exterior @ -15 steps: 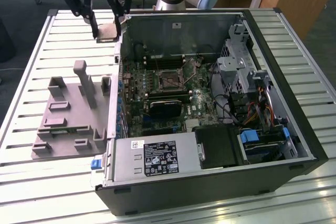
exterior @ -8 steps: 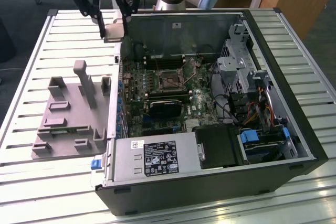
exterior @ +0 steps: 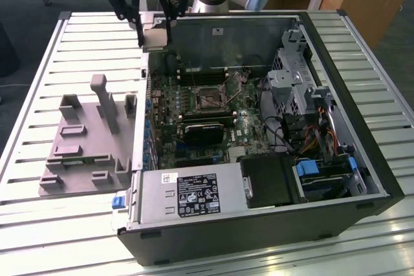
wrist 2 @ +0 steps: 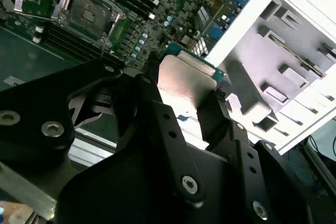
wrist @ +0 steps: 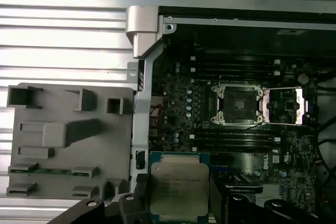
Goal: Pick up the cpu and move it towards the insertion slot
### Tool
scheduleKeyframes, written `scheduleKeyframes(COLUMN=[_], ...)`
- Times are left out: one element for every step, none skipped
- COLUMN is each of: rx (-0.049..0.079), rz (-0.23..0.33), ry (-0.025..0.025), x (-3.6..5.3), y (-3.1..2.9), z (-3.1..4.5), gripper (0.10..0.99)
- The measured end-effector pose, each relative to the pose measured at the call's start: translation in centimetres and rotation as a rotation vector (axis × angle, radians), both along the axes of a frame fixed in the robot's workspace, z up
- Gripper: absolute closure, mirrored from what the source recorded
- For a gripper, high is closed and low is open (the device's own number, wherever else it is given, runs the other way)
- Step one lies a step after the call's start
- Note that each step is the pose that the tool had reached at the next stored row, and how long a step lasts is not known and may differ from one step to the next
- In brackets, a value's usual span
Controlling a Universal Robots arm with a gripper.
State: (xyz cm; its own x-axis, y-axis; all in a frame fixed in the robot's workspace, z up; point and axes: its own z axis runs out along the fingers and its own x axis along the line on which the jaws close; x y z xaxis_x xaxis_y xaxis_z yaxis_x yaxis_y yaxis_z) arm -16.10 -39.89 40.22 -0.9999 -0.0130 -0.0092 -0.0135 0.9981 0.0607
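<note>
The black fingers (wrist 2: 157,114) pinch the cpu (wrist: 179,186) by two opposite edges (silver top faces the first wrist camera). The gripper (exterior: 154,25) carries it in the air above the computer case's (exterior: 362,114) rear corner. Pickup is done; travel to the insertion slot (wrist: 237,104) remains. The chip is square, without a long axis.

Slatted table (exterior: 58,69) bearing computer case (exterior: 259,237), grey fixture (exterior: 87,147)
</note>
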Motion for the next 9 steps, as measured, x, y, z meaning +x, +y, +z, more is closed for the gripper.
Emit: scheduleKeyframes(rx=[0.0, 0.0, 0.0, 0.0, 0.0, 0.0, 0.0, 0.0, 0.0], rz=[0.0, 0.0, 0.0, 0.0, 0.0, 0.001, 0.001, 0.001, 0.002], ry=[0.0, -0.0001, 0.0, -0.0001, 0.0, -0.0001, 0.0, 0.0, 0.0], x=[0.71, 1.04, 1.67, 1.97, 2.23, 2.46, 2.71, 2.95, 3.19], y=[0.0, 0.01, 0.01, 0.02, 0.03, 0.06, 0.09, 0.13, 0.16], z=[-0.03, -0.04, -0.06, -0.08, -0.09, -0.1, -0.12, -0.14, -0.16], gripper=[0.549, 0.549, 0.549, 0.549, 0.549, 0.549, 0.549, 0.549, 0.549])
